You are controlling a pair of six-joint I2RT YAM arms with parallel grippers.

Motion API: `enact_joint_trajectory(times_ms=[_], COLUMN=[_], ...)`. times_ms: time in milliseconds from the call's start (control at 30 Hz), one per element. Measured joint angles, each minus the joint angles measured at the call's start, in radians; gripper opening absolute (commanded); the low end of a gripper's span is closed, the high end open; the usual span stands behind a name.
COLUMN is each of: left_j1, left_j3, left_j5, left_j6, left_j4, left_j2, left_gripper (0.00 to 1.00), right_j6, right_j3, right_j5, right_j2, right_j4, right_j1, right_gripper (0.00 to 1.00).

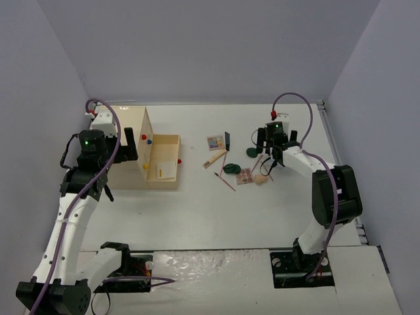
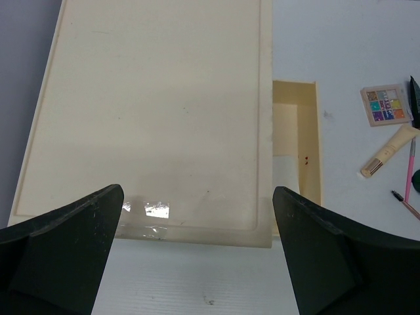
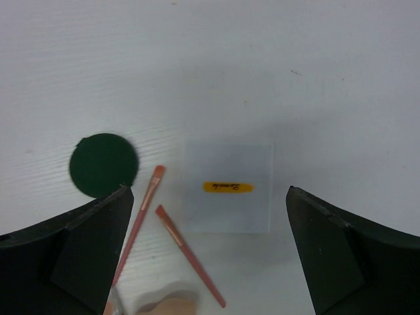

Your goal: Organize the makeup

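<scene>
The makeup lies loose in the middle of the table: a colourful palette (image 1: pixel 215 142), a black tube (image 1: pixel 227 138), a cream tube (image 1: pixel 214 159), two dark green compacts (image 1: pixel 251 151) (image 1: pixel 231 168), a second palette (image 1: pixel 245 176) and a beige sponge (image 1: pixel 261 178). My right gripper (image 3: pixel 208 193) hangs open over a white card (image 3: pixel 228 188) with a yellow label. A green compact (image 3: pixel 104 165) and two pink brushes (image 3: pixel 146 216) (image 3: pixel 187 252) lie to the card's left. My left gripper (image 2: pixel 197 190) is open above the near edge of the box lid (image 2: pixel 151 111).
The beige wooden box (image 1: pixel 164 161) with coloured knobs stands open at the left, a white card (image 1: pixel 167 172) inside it. In the left wrist view its open compartment (image 2: pixel 295 138) lies right of the lid, then a palette (image 2: pixel 386 105) and a cream tube (image 2: pixel 388 151). Walls enclose the table.
</scene>
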Motion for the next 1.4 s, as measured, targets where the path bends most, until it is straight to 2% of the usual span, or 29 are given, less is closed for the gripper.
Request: enact_joint_trajectory(times_ms=[400, 533, 767, 933, 1000, 1233, 1400], left_j1=[0.000, 0.000, 0.000, 0.000, 0.000, 0.000, 0.000], left_j3=[0.000, 0.000, 0.000, 0.000, 0.000, 0.000, 0.000], left_j5=[0.007, 0.008, 0.022, 0.031, 0.032, 0.032, 0.031], left_j6=[-0.001, -0.001, -0.002, -0.003, -0.003, -0.004, -0.004], left_j4=[-0.008, -0.011, -0.012, -0.012, -0.012, -0.012, -0.013], left_j2=[0.018, 0.021, 0.027, 0.027, 0.027, 0.027, 0.026], left_gripper=[0.97, 0.97, 0.97, 0.97, 0.97, 0.97, 0.97], right_j6=[0.072, 0.080, 0.098, 0.097, 0.094, -0.016, -0.178], right_j3=[-0.030, -0.032, -0.039, -0.039, -0.039, -0.027, 0.112], right_j5=[-0.093, -0.133, -0.166, -0.172, -0.171, -0.182, -0.230], right_j2=[0.109, 0.122, 0.129, 0.130, 0.130, 0.071, 0.008], right_j4=[0.037, 0.047, 0.053, 0.053, 0.054, 0.023, 0.011], right_j1=[-0.081, -0.102, -0.139, -0.144, -0.144, -0.103, 0.118], right_gripper=[0.99, 0.94, 0.73, 0.47, 0.29, 0.19, 0.20])
